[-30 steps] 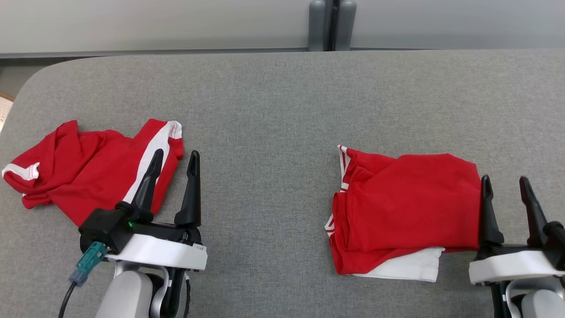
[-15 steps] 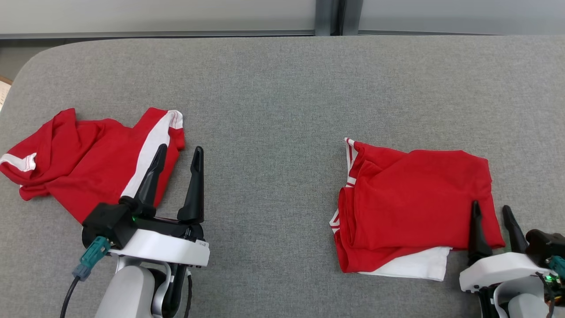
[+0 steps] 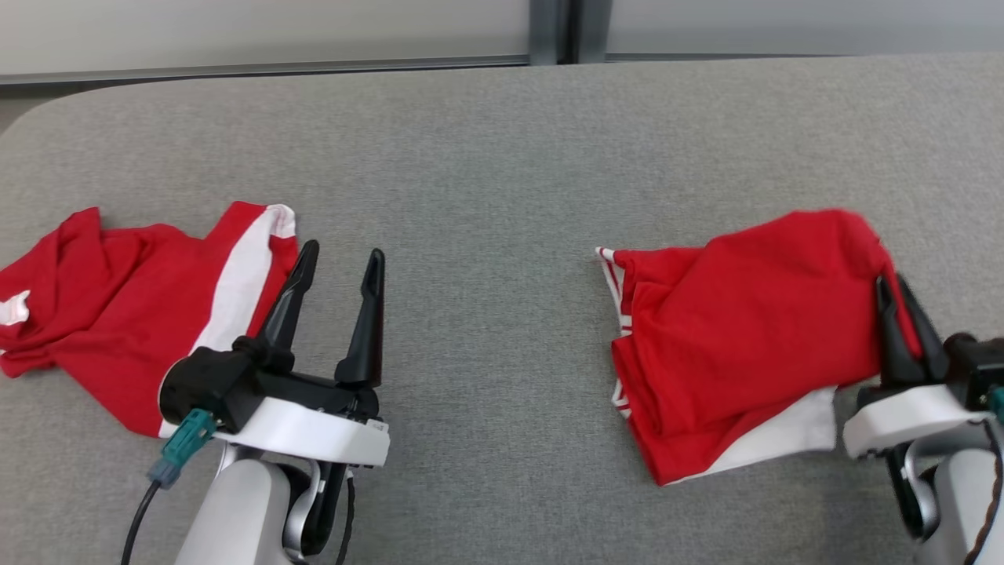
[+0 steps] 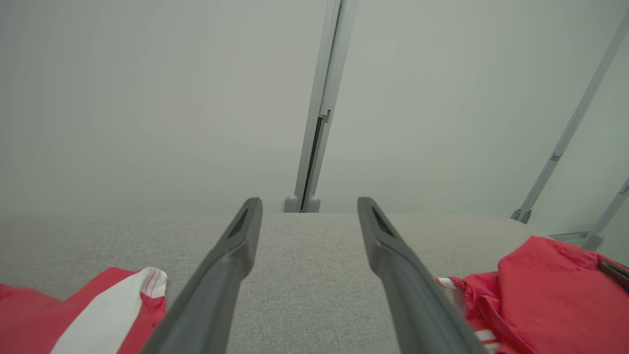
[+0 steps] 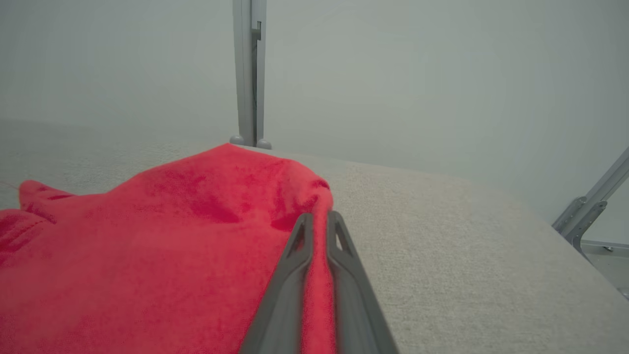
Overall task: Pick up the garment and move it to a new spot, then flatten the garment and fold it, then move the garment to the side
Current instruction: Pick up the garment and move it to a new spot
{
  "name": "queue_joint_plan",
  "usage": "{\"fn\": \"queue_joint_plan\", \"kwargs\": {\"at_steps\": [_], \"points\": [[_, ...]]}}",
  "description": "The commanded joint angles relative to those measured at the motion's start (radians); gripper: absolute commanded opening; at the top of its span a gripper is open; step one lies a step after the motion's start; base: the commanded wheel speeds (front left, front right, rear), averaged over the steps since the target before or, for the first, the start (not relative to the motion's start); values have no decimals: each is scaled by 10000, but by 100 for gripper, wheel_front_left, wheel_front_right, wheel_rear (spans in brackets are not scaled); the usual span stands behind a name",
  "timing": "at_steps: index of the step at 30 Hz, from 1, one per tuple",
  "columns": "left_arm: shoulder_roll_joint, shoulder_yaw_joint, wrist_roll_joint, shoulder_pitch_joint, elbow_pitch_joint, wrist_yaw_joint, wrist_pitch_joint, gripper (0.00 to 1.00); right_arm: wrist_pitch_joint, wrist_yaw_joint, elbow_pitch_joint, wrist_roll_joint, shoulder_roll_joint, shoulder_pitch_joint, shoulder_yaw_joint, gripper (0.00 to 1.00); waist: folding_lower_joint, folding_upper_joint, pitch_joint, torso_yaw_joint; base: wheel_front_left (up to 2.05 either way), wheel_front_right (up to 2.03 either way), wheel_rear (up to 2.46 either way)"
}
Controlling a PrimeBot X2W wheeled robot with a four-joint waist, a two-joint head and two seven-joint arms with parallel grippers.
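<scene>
From my spread left gripper, the grey woven tabletop lies bare from twelve to two o'clock: a broad lane. At nine, a crumpled red-and-white striped garment crowds my finger. At three, well apart, the folded red-and-white garment pinched by my right gripper blocks the way.

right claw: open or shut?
Shut: the right claw pinches a raised fold at the edge of the right-hand red garment.

A grey, cloth-covered tabletop carries a crumpled red-and-white garment at nine o'clock and a folded red garment at three o'clock, well apart, the latter's right edge lifted.
</scene>
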Motion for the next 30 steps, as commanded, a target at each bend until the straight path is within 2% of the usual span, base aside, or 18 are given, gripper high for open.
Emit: {"fn": "queue_joint_plan", "kwargs": {"at_steps": [1,4,8,12,18,22,30], "points": [[32,-110,144,-237,-79,-48,1,100,-73,-4,-390,-290,-312,-228,99,0,0,-1,152,-223,0,0,0],[32,-336,395,-466,-224,-77,3,100,-78,-5,-977,-597,-941,-549,410,0,0,-1,460,-585,0,0,0],[32,-863,1107,-1049,-307,-160,1,100,-46,-8,-1312,-413,-1882,-1011,515,0,0,-1,1038,-984,0,0,0],[35,-1158,1318,-1711,-515,-228,1,100,94,-8,-1030,-237,-2987,-1409,469,0,0,-1,1687,-1314,0,0,0],[245,-1662,1506,-2644,-859,-253,1,100,41,-12,-320,-11,-4190,-2174,265,0,0,-1,2792,-1720,0,0,0],[413,-1968,1428,-3049,-1073,-255,1,100,9,-12,255,-89,-4710,-2656,-117,0,0,-1,3258,-1804,0,0,0],[649,-2189,1247,-3347,-1295,-259,1,100,-48,-12,1442,-445,-5010,-3326,-1235,0,0,-1,3552,-1765,0,0,0]]}}
